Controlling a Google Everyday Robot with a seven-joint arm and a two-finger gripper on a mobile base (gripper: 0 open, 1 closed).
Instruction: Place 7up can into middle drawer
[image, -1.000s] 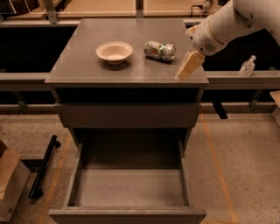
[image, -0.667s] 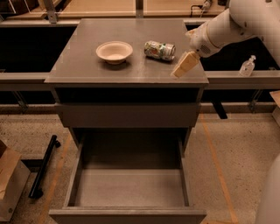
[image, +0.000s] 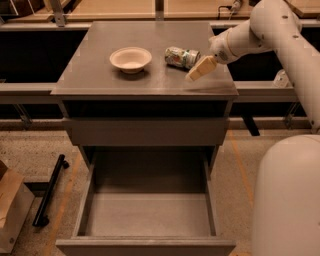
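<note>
1. The gripper (image: 200, 69) is hovering low over the right part of the cabinet top (image: 150, 82), angled down toward its front edge. It is spread wide open, and it is gripping nothing.
2. The 7up can (image: 182, 56) is lying on its side on the top, just beside the gripper and slightly behind it to the left. The two seem not to be touching.
3. The cream bowl (image: 130, 59) is sitting further left of the gripper, beyond the can and well apart from it.
4. The middle drawer (image: 147, 215) is standing pulled out well below the gripper and to its left, with its floor bare. The shallower drawer (image: 147, 131) is sitting shut between the top and it.
5. Judged from this, the step in hand is the approach to the can, and the grasp is not yet made.
6. The next move is calling for the gripper to line up across the can's round body and close on it without rolling it. Then comes a lift clear of the front edge and a descent into the open drawer.
</note>
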